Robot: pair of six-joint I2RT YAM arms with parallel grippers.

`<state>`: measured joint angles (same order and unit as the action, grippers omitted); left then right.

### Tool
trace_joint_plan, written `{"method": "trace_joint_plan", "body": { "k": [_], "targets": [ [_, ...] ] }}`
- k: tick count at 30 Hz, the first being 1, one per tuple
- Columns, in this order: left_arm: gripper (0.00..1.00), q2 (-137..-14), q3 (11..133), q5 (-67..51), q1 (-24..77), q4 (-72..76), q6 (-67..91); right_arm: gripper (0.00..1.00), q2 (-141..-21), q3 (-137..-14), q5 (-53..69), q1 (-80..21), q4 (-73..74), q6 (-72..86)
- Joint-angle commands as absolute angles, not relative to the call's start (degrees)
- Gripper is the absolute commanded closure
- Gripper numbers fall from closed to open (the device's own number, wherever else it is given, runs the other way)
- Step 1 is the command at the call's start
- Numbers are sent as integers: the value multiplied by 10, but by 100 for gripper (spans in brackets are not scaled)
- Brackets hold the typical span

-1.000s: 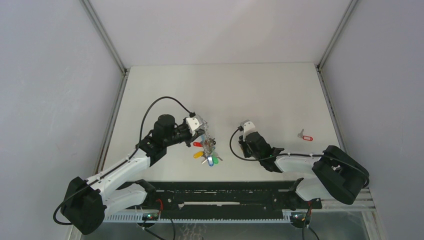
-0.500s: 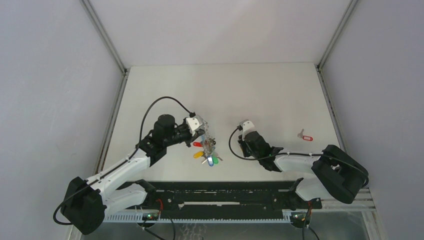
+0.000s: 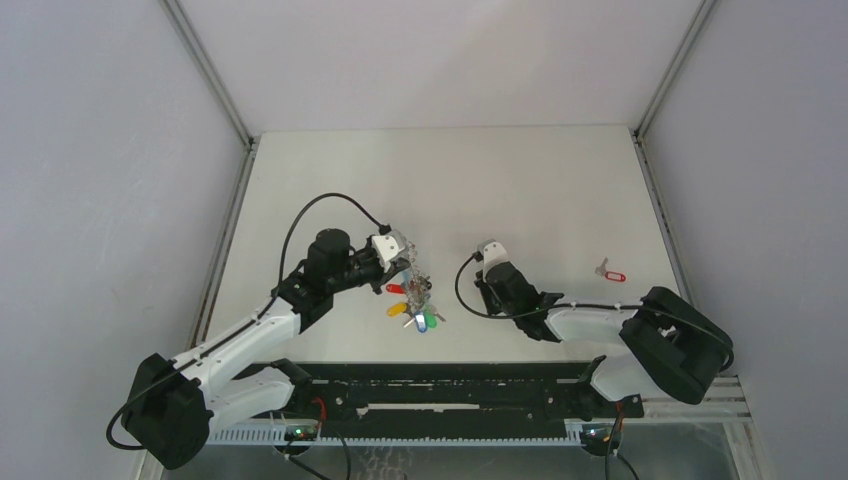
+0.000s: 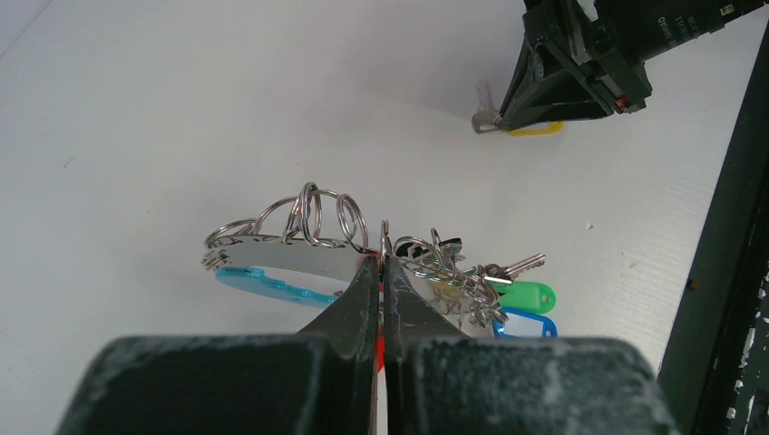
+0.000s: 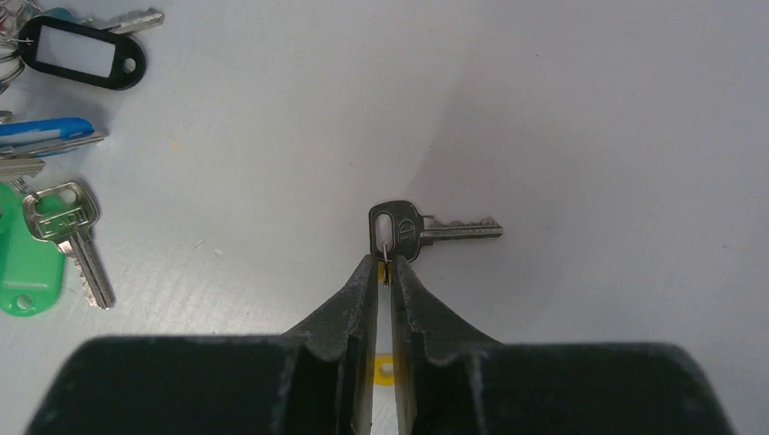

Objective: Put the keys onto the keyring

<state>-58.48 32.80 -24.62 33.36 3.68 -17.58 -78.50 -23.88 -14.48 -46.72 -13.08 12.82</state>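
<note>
The keyring [image 4: 290, 256], a grey loop with a cyan section [image 4: 263, 283] and several small tagged keys, is clamped in my left gripper [image 4: 382, 263], just left of the table's middle [image 3: 415, 295]. My right gripper [image 5: 387, 267] points down at the table to its right [image 3: 485, 292]. Its fingers are nearly together on the small ring of a silver key [image 5: 435, 228] whose yellow tag [image 5: 387, 370] lies flat under them. This key shows beside the right fingers in the left wrist view [image 4: 485, 113]. A second key with a red tag [image 3: 610, 271] lies alone farther right.
Green [image 5: 23, 267], blue and black [image 5: 82, 54] tags of the keyring's fringe lie left of the right gripper. A black rail [image 3: 450, 395] runs along the near edge. Grey walls enclose the white table [image 3: 450, 180].
The right arm has shifted slightly to the left and its fingers have closed a little further. The left arm and the keyring have not moved.
</note>
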Motion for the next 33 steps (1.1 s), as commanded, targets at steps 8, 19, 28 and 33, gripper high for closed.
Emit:
{"method": "trace_joint_plan", "body": {
  "k": [8,19,28,33],
  "targets": [
    [100,-578,335,-261,336,75,-181,100,-790,-266,-162,-481,-125,121],
    [100,-572,332,-269,336,75,-184,100,-663,-296,-108,-482,-41,33],
    [100,-557,331,-295,336,76,-191,100,-542,-341,-14,-483,7,-106],
    [100,-544,324,-315,336,74,-199,100,-492,-351,44,-485,28,-192]
  ]
}}
